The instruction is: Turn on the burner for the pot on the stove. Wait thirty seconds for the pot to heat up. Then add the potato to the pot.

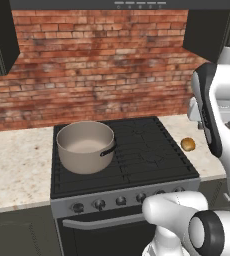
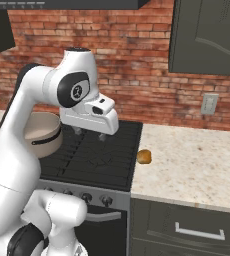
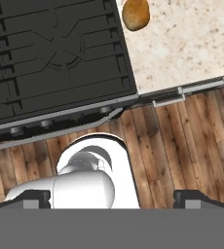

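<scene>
The grey-beige pot [image 1: 85,145] stands on the left front grate of the black stove [image 1: 142,150], its short dark handle pointing right. The golden-brown potato [image 1: 188,144] lies on the speckled counter just right of the stove, and in the hand view the potato [image 3: 136,13] sits at the top edge. My gripper [image 2: 90,134] hangs open above the stove's front right edge, right of the pot [image 2: 43,131] and left of the potato [image 2: 144,156]. Nothing is between its fingertips [image 3: 33,197]. Round dark knobs [image 1: 99,203] line the silver front strip.
Speckled counter [image 2: 197,165] runs on both sides of the stove, backed by a brick wall. Dark cabinets [image 2: 207,35] hang above the right side, and a range hood is over the stove. A wall outlet [image 2: 209,104] is at the right. Wooden floor [image 3: 182,141] lies below the counter front.
</scene>
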